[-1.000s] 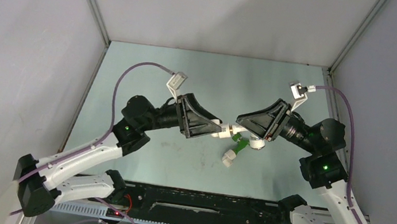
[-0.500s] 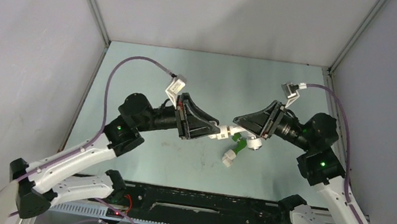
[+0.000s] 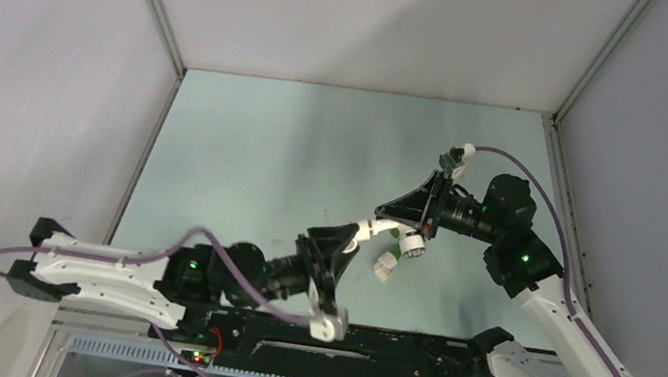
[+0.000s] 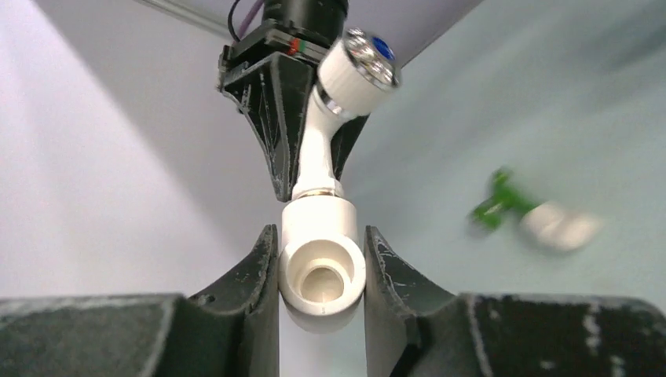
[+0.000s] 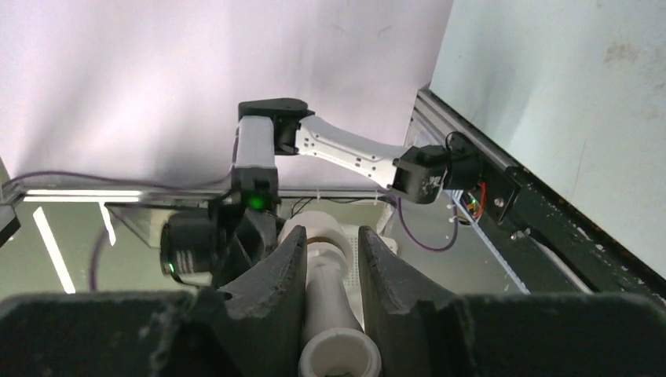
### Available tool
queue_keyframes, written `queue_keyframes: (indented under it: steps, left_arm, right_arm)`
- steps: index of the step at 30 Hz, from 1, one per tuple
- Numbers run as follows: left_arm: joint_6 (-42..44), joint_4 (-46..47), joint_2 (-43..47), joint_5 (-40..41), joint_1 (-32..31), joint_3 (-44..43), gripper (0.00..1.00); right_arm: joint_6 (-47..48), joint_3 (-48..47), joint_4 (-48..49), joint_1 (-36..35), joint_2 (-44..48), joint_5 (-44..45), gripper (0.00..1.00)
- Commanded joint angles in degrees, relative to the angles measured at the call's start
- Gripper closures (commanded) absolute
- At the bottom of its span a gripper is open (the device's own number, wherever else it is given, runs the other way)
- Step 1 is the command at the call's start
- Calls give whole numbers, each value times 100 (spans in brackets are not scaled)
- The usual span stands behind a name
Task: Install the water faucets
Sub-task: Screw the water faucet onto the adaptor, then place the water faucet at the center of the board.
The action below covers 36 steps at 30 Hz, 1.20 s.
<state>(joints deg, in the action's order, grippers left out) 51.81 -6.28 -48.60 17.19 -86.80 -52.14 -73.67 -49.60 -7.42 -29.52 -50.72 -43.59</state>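
White faucet [image 4: 316, 161]: one, gripped; green faucet [image 4: 496, 206]: one.

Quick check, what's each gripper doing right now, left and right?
Left gripper: closed on the white fitting.
Right gripper: closed on the white faucet.

Left end effector [image 4: 320, 237] now tight around fitting [image 4: 322, 275]

Soft, even light with faint shadows on the table [image 3: 268, 141]; the green faucet [image 4: 496, 206] is smeared by motion blur.
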Motion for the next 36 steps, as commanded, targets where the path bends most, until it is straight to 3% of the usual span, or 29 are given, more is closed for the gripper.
queue_keyframes:
  steps: [1, 4, 5, 6, 8, 9, 13, 16, 18, 24, 29, 32, 36]
  left_arm:
    - [4408, 1476, -483, 2703, -677, 478, 100]
    - [4841, 1849, -735, 3292, -697, 567, 100]
    - [4789, 1863, -734, 3315, -697, 599, 93]
    - [4687, 1853, -705, 3316, -693, 641, 74]
    - [4474, 1950, -602, 3312, -676, 811, 12]
    - [4284, 1923, -534, 3332, -665, 868, 1]
    - [3102, 1489, -9, 3453, -662, 1180, 0]
    - [1137, -335, 484, 3044, -662, 876, 0]
    - [68, -911, 813, 2773, -662, 783, 0]
    - [-1657, -704, 1800, 2445, -656, 1417, 0]
    - [-2464, -63, 2092, 2706, -628, 1927, 0]
    - [-3117, 323, 2093, 2775, -402, 2086, 0]
    - [-3899, 290, 2062, 2062, 383, 2126, 0]
  right_arm:
    - [-33, -93, -183, -42, -190, 290, 100]
    - [46, -93, 28, -42, -338, 155, 100]
    - [105, -93, 88, -41, -394, 117, 100]
    - [219, -93, 164, -30, -461, 93, 100]
    - [486, -93, 287, -4, -594, 91, 100]
    - [651, -93, 356, 12, -667, 103, 100]
    - [1470, -93, 635, 47, -1143, 235, 100]
    - [2088, -93, 891, 69, -1829, 379, 100]
    - [2366, -93, 1122, 78, -2370, 412, 100]
    - [2466, -335, 2349, 68, -4466, -171, 100]
    - [2668, -883, 2251, -93, -5694, 38, 99]
    - [2897, -1117, 2044, -99, -6010, 254, 82]
    - [3525, -1619, 1146, -87, -6294, 594, 51]
